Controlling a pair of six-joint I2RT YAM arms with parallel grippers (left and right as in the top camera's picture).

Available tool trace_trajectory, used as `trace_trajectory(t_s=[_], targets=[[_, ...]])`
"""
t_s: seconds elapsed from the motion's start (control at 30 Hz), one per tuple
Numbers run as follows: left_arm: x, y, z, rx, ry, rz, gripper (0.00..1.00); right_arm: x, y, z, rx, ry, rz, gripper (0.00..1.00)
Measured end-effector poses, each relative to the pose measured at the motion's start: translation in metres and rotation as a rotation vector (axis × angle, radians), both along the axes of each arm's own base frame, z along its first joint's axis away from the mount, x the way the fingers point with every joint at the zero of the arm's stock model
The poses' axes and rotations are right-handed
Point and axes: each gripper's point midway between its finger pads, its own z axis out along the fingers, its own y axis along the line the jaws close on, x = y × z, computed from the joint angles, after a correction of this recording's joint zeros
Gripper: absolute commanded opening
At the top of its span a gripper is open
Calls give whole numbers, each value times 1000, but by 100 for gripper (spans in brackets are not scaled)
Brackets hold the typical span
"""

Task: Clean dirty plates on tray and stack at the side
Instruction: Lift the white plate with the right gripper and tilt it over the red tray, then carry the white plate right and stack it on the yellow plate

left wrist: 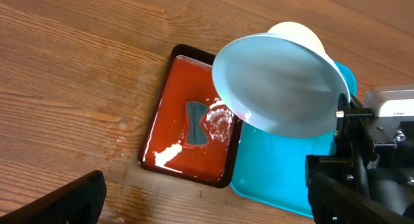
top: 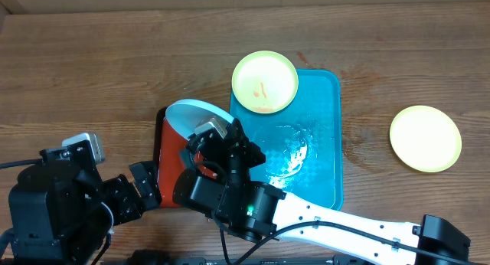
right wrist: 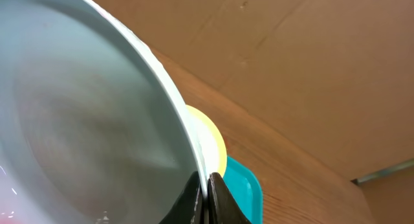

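1. My right gripper [right wrist: 207, 197] pinches the rim of the white plate [left wrist: 278, 85]. The two fingers are pressed together on the rim, one on each face.
2. The white plate is in the air and steeply tilted. It hangs over the far right part of the red tray [left wrist: 174, 101], and its right edge reaches over the left rim of the blue tray [top: 325, 169]. Its bluish hollow face is turned toward the left wrist camera.
3. The red tray lies on the table [top: 99, 66], just beside the left rim of the blue tray. Its base shines wet, with some white foamy patches. A dark grey-blue piece [left wrist: 194, 123] lies near the middle; I cannot tell what it is.
4. The blue tray lies flat, a little right of the centre of the table, and its base is glossy and wet.
5. The speckled plate [top: 265, 81], yellow-green with small orange specks, rests on the far left corner of the blue tray. It lies over the rim there, partly above the table.
6. The second yellow-green plate [top: 425, 139] lies flat on the bare table, alone, well apart to the right of the blue tray. Its face looks plain and pale.
7. My left gripper [top: 145, 185] is at the near left, close to the near left corner of the red tray. Its fingers are spread and hold nothing.
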Motion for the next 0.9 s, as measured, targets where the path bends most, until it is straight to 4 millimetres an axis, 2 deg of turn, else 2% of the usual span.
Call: trace_trajectory(t_s=[0.37, 0.53, 0.63, 0.77, 0.87, 0.9], targets=[[0, 0, 0, 0, 1, 0, 100, 2, 0, 7, 33, -32, -19, 4], [0, 0, 0, 0, 1, 0, 100, 0, 9, -4, 60, 31, 28, 4], [0, 0, 0, 0, 1, 1, 100, 2, 7, -14, 141, 80, 7, 4], [0, 0, 0, 1, 1, 1, 100, 27, -6, -41, 342, 261, -52, 4], [0, 1, 0, 3, 1, 3, 100, 51, -29, -54, 486, 431, -94, 4], [0, 1, 0, 3, 1, 3, 100, 58, -42, -55, 544, 500, -113, 4]])
